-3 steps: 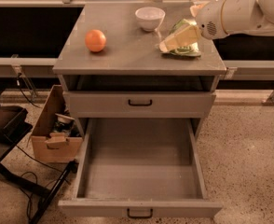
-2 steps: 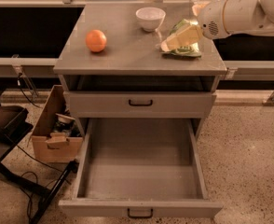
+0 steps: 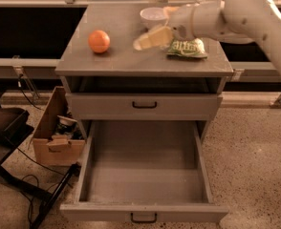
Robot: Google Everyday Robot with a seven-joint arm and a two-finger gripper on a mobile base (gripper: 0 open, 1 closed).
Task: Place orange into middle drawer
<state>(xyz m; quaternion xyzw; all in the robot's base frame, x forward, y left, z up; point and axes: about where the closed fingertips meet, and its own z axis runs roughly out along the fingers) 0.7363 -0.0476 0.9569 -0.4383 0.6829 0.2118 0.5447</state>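
Observation:
The orange (image 3: 99, 41) sits on the left part of the grey cabinet's top (image 3: 121, 61). My gripper (image 3: 146, 40) hovers well above the cabinet top near its middle, to the right of the orange and apart from it, pointing left. It holds nothing that I can see. The middle drawer (image 3: 145, 175) is pulled fully out at the bottom, a deep grey tray with nothing in it and a small black handle (image 3: 144, 218) on its front. The drawer front above it (image 3: 144, 106) is closed.
A white bowl (image 3: 154, 17) stands at the back of the cabinet top, behind the gripper. A green chip bag (image 3: 188, 48) lies on the right, under my arm. A cardboard box (image 3: 57, 132) with clutter, black cables and a stand sit on the floor at the left.
My arm has swung left across the cabinet top, from over the chip bag to the middle, closer to the orange. The orange and drawer have not moved.

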